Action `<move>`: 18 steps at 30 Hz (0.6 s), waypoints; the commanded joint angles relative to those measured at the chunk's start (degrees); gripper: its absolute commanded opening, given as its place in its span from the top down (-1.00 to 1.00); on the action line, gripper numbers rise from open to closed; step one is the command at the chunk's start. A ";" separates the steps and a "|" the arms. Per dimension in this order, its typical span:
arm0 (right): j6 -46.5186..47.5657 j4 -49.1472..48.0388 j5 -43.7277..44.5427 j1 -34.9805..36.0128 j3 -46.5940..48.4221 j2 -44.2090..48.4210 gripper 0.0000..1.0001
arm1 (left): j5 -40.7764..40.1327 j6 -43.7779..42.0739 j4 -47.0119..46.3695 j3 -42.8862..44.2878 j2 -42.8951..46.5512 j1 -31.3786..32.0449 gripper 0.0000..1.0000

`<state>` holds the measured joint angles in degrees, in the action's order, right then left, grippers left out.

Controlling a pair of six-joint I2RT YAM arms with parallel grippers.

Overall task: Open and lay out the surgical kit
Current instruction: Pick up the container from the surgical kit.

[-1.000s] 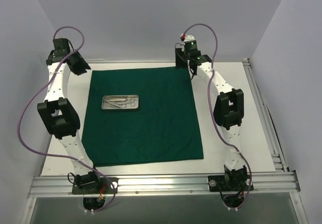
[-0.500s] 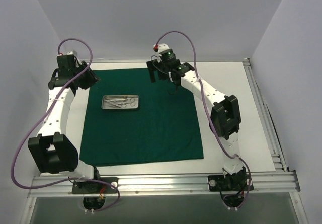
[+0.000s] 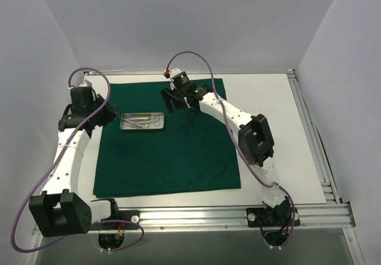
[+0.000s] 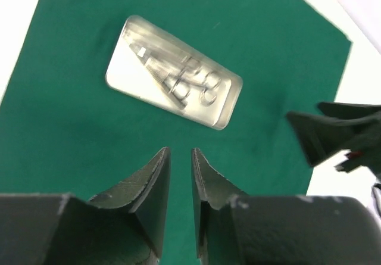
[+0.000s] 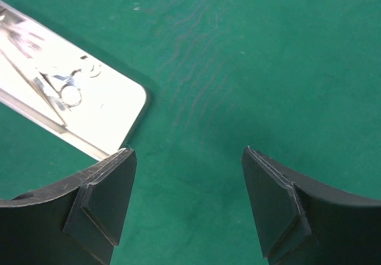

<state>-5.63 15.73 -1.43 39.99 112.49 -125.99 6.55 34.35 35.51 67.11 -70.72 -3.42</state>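
Here R gripper (image 5: 187,155) jaws wide, empty.

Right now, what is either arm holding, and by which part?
Nothing: both pairs of jaws stand empty above the green cloth, near the metal tray.

The left arm (image 3: 70,158) and right arm (image 3: 229,111) are alike: slim white link shells joined by bulky black joint housings, the biggest a boxy black block on each, at the near left (image 3: 58,213) and right of centre (image 3: 256,139). A thin purple cable loops off each arm, one on the left (image 3: 89,69) and one on the right (image 3: 190,53). Each arm rises from a black base (image 3: 110,214) (image 3: 274,212) on the bench's near rail. The left fingers (image 4: 149,193) and right fingers (image 5: 101,199) are matte black wedges with bevelled inner faces and pale scuffed edges.
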 commanded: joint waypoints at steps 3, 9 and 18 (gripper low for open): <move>-2.98 1.67 4.94 -0.61 -1.83 3.73 -0.46 | -4.09 11.69 2.11 -3.91 -0.38 2.45 0.32; -5.09 3.34 10.38 -0.61 -9.63 10.75 -0.49 | -10.93 19.60 3.07 -1.99 -4.51 8.78 0.14; -9.49 5.54 12.51 -1.58 -19.14 20.16 -0.52 | -19.02 32.79 3.87 -0.14 -10.49 13.00 0.15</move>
<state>-12.91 19.20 8.34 39.00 94.70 -111.28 -7.27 60.62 39.53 63.83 -80.40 8.99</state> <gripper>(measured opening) 0.759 0.428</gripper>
